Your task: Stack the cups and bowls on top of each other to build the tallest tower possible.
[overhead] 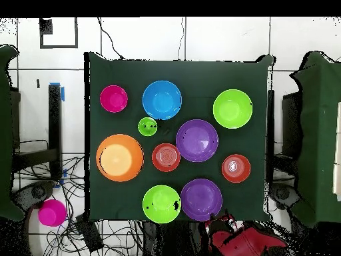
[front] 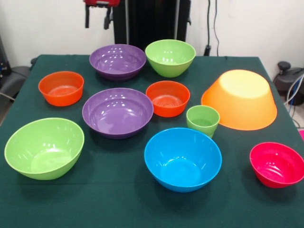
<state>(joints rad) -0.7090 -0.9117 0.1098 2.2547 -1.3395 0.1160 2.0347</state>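
Note:
One light-green cup stands upright between the blue bowl and the largest orange-yellow bowl, which lies upside down. All the other bowls stand apart and open side up. These are two purple bowls, two light-green bowls, two orange-red bowls and a pink-red bowl. Nothing is stacked. My gripper hangs open and empty at the top edge, above the far purple bowl. In the overhead view the cup sits beside the blue bowl.
The dark green table cloth covers the table. The robot's red gripper shows at the bottom of the overhead view. A pink round thing lies on the floor off the table, among cables.

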